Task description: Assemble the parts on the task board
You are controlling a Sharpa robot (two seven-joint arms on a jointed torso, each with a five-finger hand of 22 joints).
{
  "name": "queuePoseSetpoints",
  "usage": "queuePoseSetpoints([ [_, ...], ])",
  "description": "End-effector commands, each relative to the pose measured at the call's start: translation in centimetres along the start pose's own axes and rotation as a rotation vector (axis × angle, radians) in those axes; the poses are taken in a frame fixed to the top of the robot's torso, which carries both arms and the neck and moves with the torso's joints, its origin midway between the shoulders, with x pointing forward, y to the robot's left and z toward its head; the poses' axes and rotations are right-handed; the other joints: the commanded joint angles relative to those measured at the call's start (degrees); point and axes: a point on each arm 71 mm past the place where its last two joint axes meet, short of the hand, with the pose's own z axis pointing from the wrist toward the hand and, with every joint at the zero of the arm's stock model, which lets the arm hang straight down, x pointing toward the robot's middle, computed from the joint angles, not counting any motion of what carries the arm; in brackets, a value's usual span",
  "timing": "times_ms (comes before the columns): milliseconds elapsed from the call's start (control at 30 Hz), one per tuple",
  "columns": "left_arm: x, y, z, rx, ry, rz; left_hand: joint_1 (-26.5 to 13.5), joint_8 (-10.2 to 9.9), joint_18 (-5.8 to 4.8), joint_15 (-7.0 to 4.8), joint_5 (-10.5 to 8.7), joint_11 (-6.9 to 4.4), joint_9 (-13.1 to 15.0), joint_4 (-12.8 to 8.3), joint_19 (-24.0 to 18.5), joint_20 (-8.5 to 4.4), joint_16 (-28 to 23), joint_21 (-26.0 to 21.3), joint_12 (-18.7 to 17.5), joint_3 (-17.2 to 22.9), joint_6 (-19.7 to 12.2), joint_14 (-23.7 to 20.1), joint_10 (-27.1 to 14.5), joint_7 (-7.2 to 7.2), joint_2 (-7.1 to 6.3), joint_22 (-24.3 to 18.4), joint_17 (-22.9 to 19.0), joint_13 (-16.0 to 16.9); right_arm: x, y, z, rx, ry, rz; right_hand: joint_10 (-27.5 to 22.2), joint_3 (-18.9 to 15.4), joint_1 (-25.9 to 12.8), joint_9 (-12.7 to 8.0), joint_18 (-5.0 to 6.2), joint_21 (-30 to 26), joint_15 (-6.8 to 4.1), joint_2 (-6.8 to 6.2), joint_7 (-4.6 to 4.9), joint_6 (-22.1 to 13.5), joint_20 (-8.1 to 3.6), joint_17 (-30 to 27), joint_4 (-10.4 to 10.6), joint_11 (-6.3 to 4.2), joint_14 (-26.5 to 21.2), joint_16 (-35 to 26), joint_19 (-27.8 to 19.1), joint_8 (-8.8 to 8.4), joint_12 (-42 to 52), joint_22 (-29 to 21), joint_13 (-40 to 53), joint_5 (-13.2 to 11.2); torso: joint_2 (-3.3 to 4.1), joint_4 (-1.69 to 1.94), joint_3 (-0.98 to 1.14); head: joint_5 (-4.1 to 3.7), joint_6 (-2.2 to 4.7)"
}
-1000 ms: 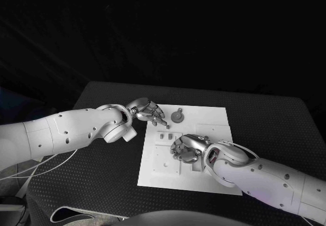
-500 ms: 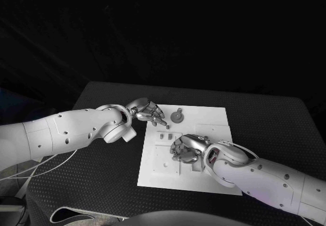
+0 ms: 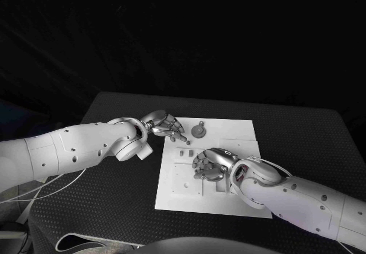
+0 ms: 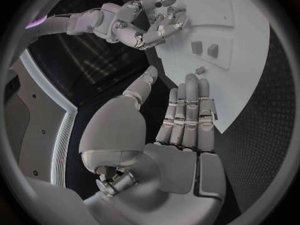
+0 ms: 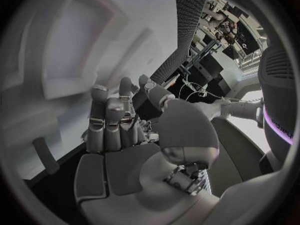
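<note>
The white task board (image 3: 229, 138) lies mid-table. My left hand (image 3: 164, 127) hovers at the board's far left corner with fingers partly bent, holding nothing (image 4: 187, 120). A small dark part (image 3: 188, 142) lies just off its fingertips (image 4: 200, 70). A round grey part (image 3: 199, 131) sits on the board's far edge. Two small parts (image 3: 185, 153) stand in slots near the left edge (image 4: 205, 48). My right hand (image 3: 210, 165) hangs over the board's middle with fingers bent down (image 4: 150, 22); what lies under them is hidden (image 5: 112, 122).
Black textured table (image 3: 114, 174) surrounds the board, with bare room on the left and at the far right. The board's near half (image 3: 210, 201) carries shallow recesses. My right forearm (image 3: 297, 198) crosses the board's near right corner.
My right hand has crept slightly toward the board's far side. The left hand and the loose parts stay where they were.
</note>
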Motion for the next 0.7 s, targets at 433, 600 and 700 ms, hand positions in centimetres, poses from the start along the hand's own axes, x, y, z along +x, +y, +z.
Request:
queuePoseSetpoints([
  [433,0.06,-0.15,0.03,0.01,0.01,0.0,-0.1,0.3,-0.44,0.01,-0.24,0.03,-0.1,-0.1,0.2,-0.08,-0.2,-0.1,0.3,0.3,-0.4,0.4,-0.5,-0.05,-0.24,0.1,0.1,0.0,-0.3,0.32,-0.21,-0.009,-0.019,-0.037,0.0,-1.1,1.0,-0.1,1.18,-0.1,-0.22,-0.39,-0.11,-0.2,-0.42,0.1,0.0,-0.11,0.2,-0.4,0.2,-0.14,0.3,0.2,0.6,0.2,0.0,-0.01,0.0,-0.13,0.08],
  [600,0.02,-0.12,0.01,0.009,0.009,0.0,-0.1,0.3,-0.44,0.01,-0.24,0.02,-0.1,-0.1,0.2,-0.08,-0.3,-0.1,0.3,0.3,-0.4,0.4,-0.5,-0.05,-0.24,0.1,0.2,0.0,-0.41,0.63,-0.46,-0.029,-0.016,-0.058,-0.1,-1.5,1.2,-0.1,1.18,-0.1,-0.25,-0.85,-0.14,0.0,-0.38,0.1,0.0,-0.13,0.1,-0.5,0.1,-0.08,0.3,0.2,0.9,0.2,-0.02,-0.01,-0.02,-0.16,0.08],
  [700,-0.04,-0.08,0.0,0.008,0.008,0.0,-0.1,0.3,-0.44,0.01,-0.24,0.02,-0.1,-0.1,0.2,-0.08,-0.3,-0.1,0.3,0.3,-0.4,0.4,-0.5,-0.06,-0.25,0.1,0.2,0.0,-0.65,0.93,-0.66,-0.044,-0.023,-0.087,-0.3,-1.8,1.0,-0.1,1.18,-0.3,-0.22,-1.4,-0.13,0.2,-0.28,0.1,0.1,-0.1,0.0,-0.6,0.0,0.0,0.1,0.1,1.0,0.2,0.0,0.0,0.0,-0.16,0.07],
])
